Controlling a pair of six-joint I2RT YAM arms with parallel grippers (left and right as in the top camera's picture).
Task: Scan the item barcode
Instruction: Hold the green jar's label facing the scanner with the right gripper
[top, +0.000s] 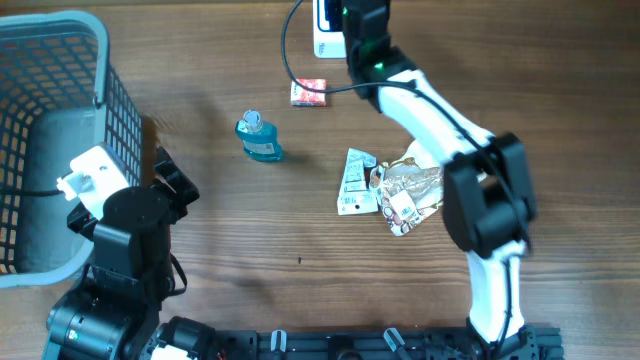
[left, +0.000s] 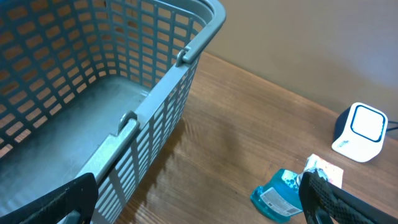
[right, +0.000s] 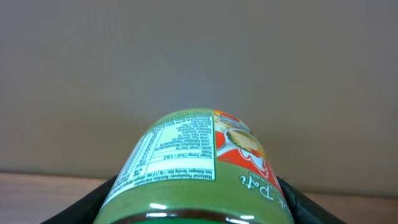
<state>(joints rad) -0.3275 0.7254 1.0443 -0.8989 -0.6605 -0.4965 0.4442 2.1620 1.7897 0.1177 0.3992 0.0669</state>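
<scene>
At left, beside the grey basket (top: 50, 20), the left gripper (left: 199, 180) stands wide open and empty. Further right, by the white scanner (top: 322, 35) at the table's far edge, the right gripper (right: 199, 199) clasps a green jar (right: 193, 162), label uppermost. Presenting appears underway; next, the barcode, possibly out of view, must face the scanner.

Green jar (right: 196, 168), white and red label, held sideways, white scanner (left: 360, 127) standing upright
</scene>
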